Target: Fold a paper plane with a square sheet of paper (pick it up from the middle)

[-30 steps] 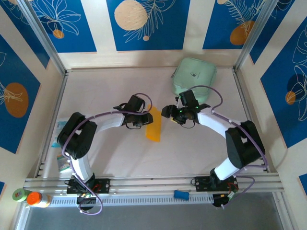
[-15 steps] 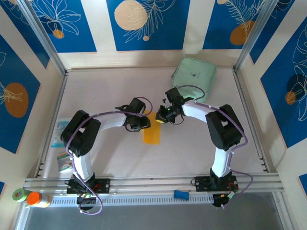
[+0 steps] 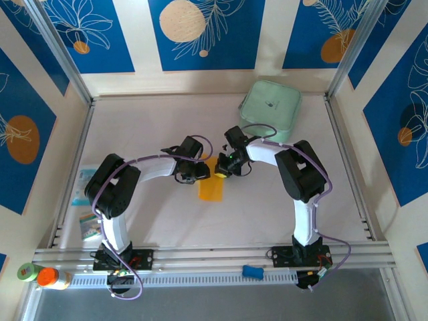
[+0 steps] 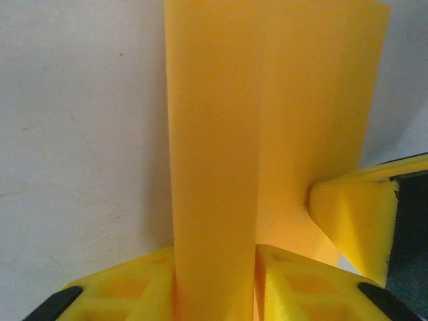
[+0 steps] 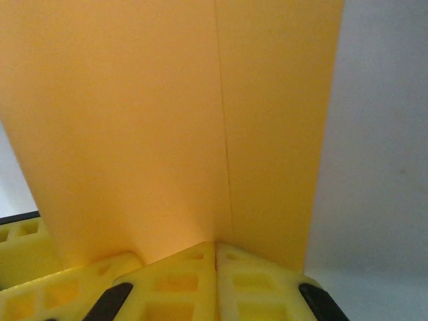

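Observation:
The square sheet of paper, orange-yellow and folded lengthwise, lies on the table between my two grippers. From the left, my left gripper meets it. In the left wrist view a folded band of the sheet runs down between the yellow fingers of the left gripper, and both touch it. My right gripper reaches in from the right. Seen from the right wrist, the sheet's crease runs straight into the seam of the right gripper, whose fingers are pressed together on it.
A mint-green rounded case lies at the back right, close behind the right arm. Printed packets lie by the left wall. An orange-capped bottle and a blue piece sit at the front rail.
My right gripper moved left from beside the case to the paper and shut on it. The sheet sank a little toward the front. The left gripper stayed at the sheet.

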`<action>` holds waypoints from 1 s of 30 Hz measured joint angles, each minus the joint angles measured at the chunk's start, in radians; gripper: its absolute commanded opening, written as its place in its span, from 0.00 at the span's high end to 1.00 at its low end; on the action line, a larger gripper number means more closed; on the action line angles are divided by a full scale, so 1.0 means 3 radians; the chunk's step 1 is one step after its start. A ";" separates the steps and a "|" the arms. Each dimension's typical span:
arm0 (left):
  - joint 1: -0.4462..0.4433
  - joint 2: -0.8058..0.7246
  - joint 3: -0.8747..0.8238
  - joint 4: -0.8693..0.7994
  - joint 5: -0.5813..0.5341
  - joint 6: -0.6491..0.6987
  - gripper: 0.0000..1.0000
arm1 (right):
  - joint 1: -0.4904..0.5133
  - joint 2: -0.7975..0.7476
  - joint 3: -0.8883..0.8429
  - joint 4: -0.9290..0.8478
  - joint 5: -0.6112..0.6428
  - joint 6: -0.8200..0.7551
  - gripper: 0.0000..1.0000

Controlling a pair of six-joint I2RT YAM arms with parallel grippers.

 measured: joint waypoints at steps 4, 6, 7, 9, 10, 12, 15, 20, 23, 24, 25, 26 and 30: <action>0.0003 -0.0017 0.0036 -0.0066 0.0001 0.0061 0.47 | 0.0000 0.0013 0.0032 -0.0048 0.0048 -0.0067 0.93; 0.0020 -0.0037 0.0041 -0.0132 0.0001 0.0090 0.45 | 0.0000 0.0024 0.0055 -0.0079 0.0053 -0.0103 0.93; 0.0039 -0.0047 0.0043 -0.0169 0.0001 0.0106 0.44 | 0.0000 0.0024 0.0061 -0.0088 0.0061 -0.0114 0.92; 0.0088 -0.0061 0.0043 -0.0235 0.0008 0.0145 0.43 | 0.0000 0.0025 0.0064 -0.0095 0.0071 -0.0139 0.92; 0.0112 -0.0066 0.0043 -0.0264 0.0014 0.0164 0.42 | -0.0001 0.0025 0.0066 -0.0098 0.0076 -0.0149 0.92; 0.0154 -0.0067 0.0052 -0.0315 0.0037 0.0197 0.42 | -0.0001 0.0025 0.0069 -0.0102 0.0083 -0.0160 0.91; 0.0177 -0.0065 0.0098 -0.0398 0.0095 0.0257 0.43 | -0.0001 0.0031 0.0071 -0.0104 0.0088 -0.0160 0.91; 0.0181 0.0013 0.0163 -0.0463 0.0198 0.0308 0.51 | -0.0008 0.0031 0.0071 -0.0104 0.0074 -0.0156 0.88; 0.0187 0.0041 0.0189 -0.0509 0.0202 0.0333 0.54 | -0.0019 0.0028 0.0071 -0.0090 0.0039 -0.0135 0.84; 0.0187 0.0053 0.0201 -0.0523 0.0201 0.0336 0.54 | -0.0023 0.0022 0.0071 -0.0086 0.0033 -0.0132 0.82; 0.0187 0.0064 0.0207 -0.0538 0.0201 0.0334 0.54 | -0.0029 0.0003 0.0071 -0.0084 0.0033 -0.0118 0.80; 0.0187 0.0072 0.0212 -0.0543 0.0201 0.0334 0.54 | -0.0039 -0.0039 0.0065 -0.0078 0.0037 -0.0093 0.78; 0.0187 0.0112 0.0244 -0.0587 0.0177 0.0334 0.55 | -0.0100 -0.0373 -0.0079 0.0037 0.0050 -0.0008 0.73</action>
